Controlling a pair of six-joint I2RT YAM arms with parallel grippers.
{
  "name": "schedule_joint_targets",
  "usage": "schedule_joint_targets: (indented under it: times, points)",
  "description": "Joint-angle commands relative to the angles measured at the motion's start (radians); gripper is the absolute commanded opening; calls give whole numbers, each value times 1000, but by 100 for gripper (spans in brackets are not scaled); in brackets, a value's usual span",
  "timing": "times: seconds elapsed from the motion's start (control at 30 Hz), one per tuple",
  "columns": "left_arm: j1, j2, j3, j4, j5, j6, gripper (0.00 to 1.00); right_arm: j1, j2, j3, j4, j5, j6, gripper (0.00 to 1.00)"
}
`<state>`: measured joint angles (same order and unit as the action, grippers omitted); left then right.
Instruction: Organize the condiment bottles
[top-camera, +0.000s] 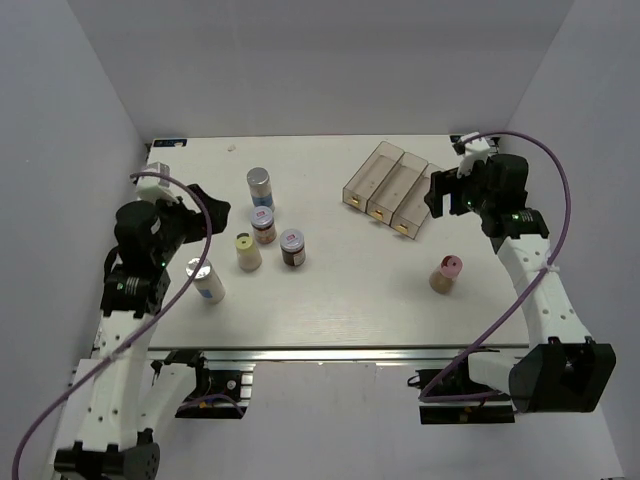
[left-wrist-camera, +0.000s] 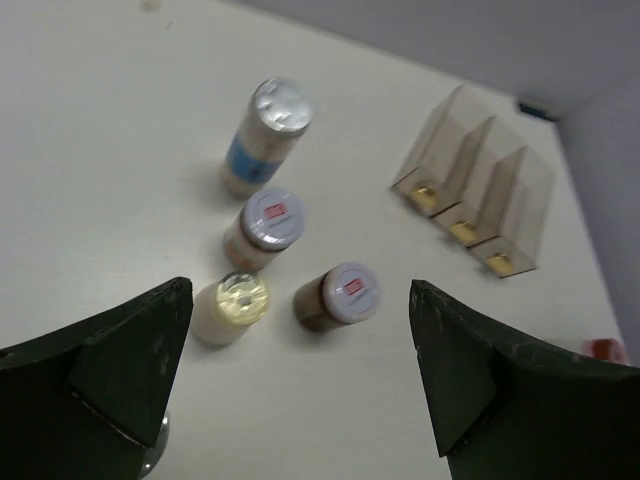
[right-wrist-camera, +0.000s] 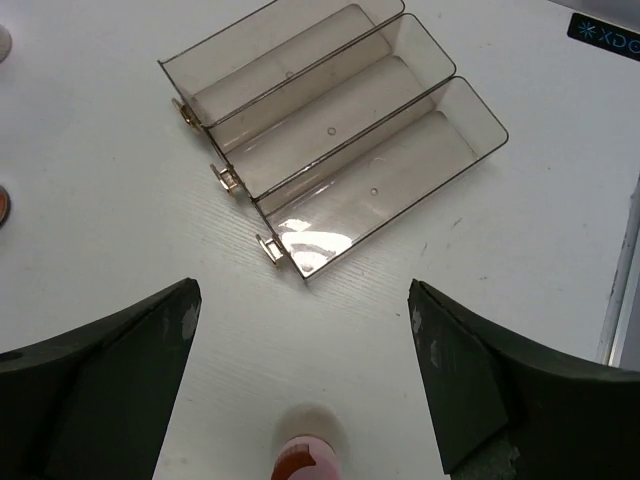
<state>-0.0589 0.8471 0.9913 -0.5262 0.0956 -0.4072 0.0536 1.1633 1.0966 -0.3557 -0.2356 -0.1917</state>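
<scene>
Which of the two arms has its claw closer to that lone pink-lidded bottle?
Right. The right gripper hovers just beyond the pink-lidded bottle, by the tray; the left gripper is far across the table, beside the other bottles.

White tabletop (top-camera: 380, 295) (faint wood grain), plain pale walls (top-camera: 330, 60) on three sides, even light

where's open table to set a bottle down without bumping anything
Widest bare patch: between the right dark brown bottle and the pink-lidded bottle, nearer than the tray. The three tray slots are empty too. Crowded: the cluster around the yellow bottle.
</scene>
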Motion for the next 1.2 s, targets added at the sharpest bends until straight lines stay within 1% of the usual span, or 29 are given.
schedule_joint_targets:
  times: [0.0,0.07,0.17,0.2,0.23,0.27,0.33,0.37,0.43,0.47,0.5,0.53,0.57,0.6,0.63,0.67,0.7,0.73,0.77,0.8,0.83,0.87,0.97,1.0,1.03,1.1,1.13,1.17]
  points:
    - [-7,-102,29,86,165,31,98,0,22,57,4,-68,-8,89]
    - [-7,-98,29,78,176,34,98,0,30,63,-2,-91,-18,89]
    - [-5,-98,27,72,191,38,98,0,45,80,-32,-183,-92,89]
    - [-7,-97,24,74,197,34,98,0,53,83,-45,-253,-121,89]
    - [-6,-98,23,72,200,36,98,0,56,91,-81,-301,-206,89]
    - [-5,-98,23,72,205,34,98,2,61,98,-103,-402,-247,89]
    - [-7,-98,20,68,207,33,98,2,79,118,-160,-487,-334,89]
    - [-7,-98,20,66,208,33,98,6,85,124,-167,-508,-342,89]
    - [-7,-98,18,60,213,28,86,37,99,128,-192,-592,-388,89]
    - [-7,-97,18,52,214,27,76,67,102,129,-213,-646,-484,90]
    - [-7,-97,18,46,214,24,62,99,102,118,-210,-687,-482,89]
    - [-7,-92,21,37,217,22,35,139,101,108,-162,-680,-477,89]
    - [-7,-91,21,19,223,21,26,261,101,89,-143,-653,-497,88]
    - [-7,-91,21,9,222,18,21,334,105,80,-126,-537,-511,74]
    - [-7,-89,21,-13,222,15,22,400,108,63,-55,-465,-503,54]
    - [-7,-91,21,-26,223,13,30,458,111,42,2,-406,-471,39]
    - [-6,-91,21,-38,224,13,42,539,133,10,105,-310,-381,17]
    - [-7,-91,23,-52,219,8,57,569,153,5,141,-265,-332,17]
    - [-7,-92,27,-79,216,7,76,595,173,9,161,-234,-289,26]
    - [-7,-97,35,-90,213,8,80,639,220,25,190,-164,-211,66]
    - [-7,-100,36,-100,211,7,83,658,246,34,195,-134,-186,87]
    - [-6,-111,35,-110,210,5,85,686,297,43,195,-95,-172,89]
    - [-7,-128,26,-121,196,-10,86,726,389,115,176,-21,-79,89]
    - [-7,-137,23,-124,193,-19,86,729,456,140,152,-1,-57,89]
    - [-7,-138,23,-127,191,-24,86,732,482,181,147,1,-39,89]
    - [-6,-141,21,-135,190,-33,86,739,541,207,152,2,-6,89]
    - [-7,-144,17,-135,191,-41,86,746,561,218,161,30,3,89]
    - [-6,-145,15,-133,190,-44,86,767,602,244,165,100,21,89]
